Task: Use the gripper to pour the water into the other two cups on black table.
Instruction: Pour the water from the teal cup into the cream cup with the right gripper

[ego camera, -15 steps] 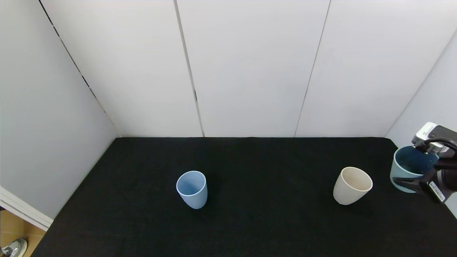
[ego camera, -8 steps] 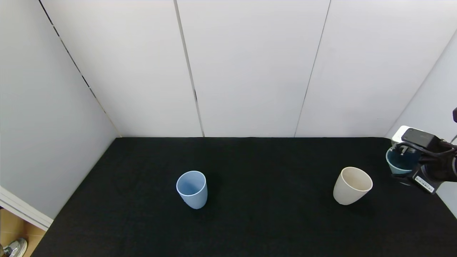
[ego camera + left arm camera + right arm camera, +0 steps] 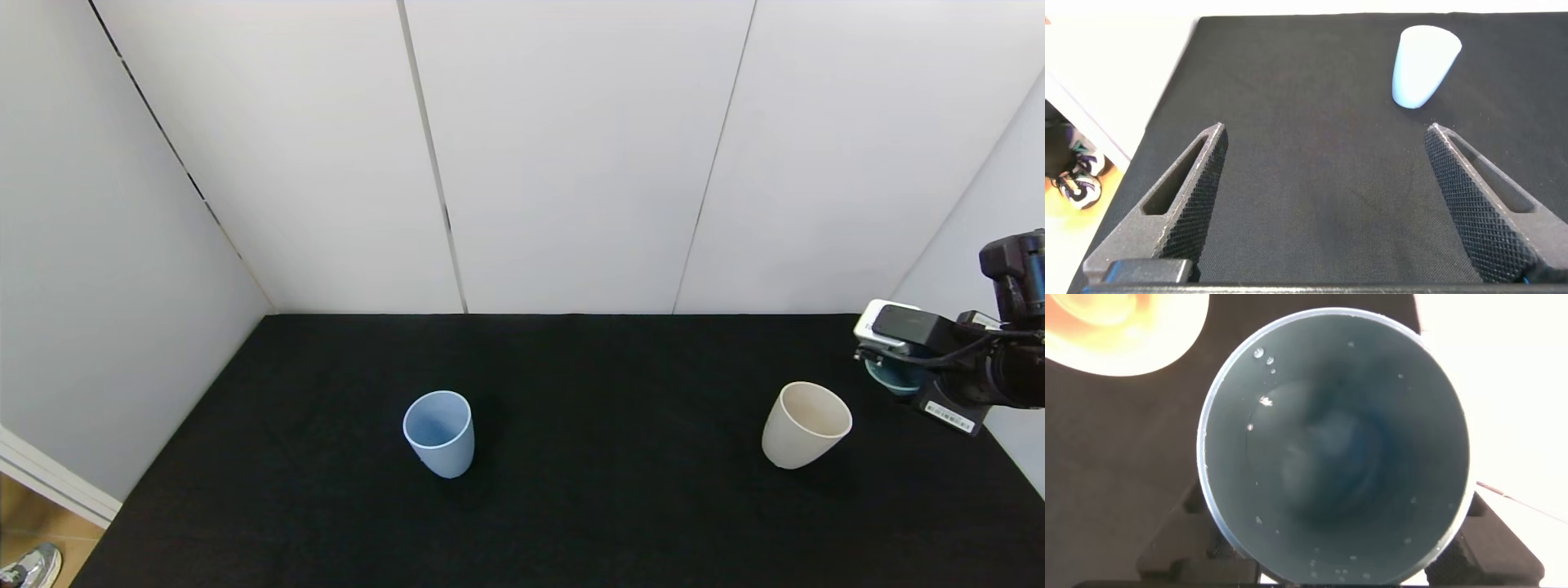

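My right gripper (image 3: pixel 898 380) is shut on the pale teal cup (image 3: pixel 890 377) and holds it in the air at the far right, above and right of the cream-white cup (image 3: pixel 804 425). The right wrist view looks straight into the teal cup (image 3: pixel 1335 449); water and droplets show inside, and the cream cup's rim (image 3: pixel 1123 331) lies beside it. The light blue cup (image 3: pixel 439 433) stands upright left of the middle of the black table (image 3: pixel 620 490); it also shows in the left wrist view (image 3: pixel 1422 65). My left gripper (image 3: pixel 1327 139) is open and empty above the table, out of the head view.
White wall panels (image 3: pixel 571 155) close the table at the back and both sides; the right wall is close to the right arm. The table's left edge (image 3: pixel 1167 106) drops to a floor with a shoe (image 3: pixel 28 565).
My right gripper has carried the teal cup left, towards the cream-white cup. The two cups on the table have not moved.
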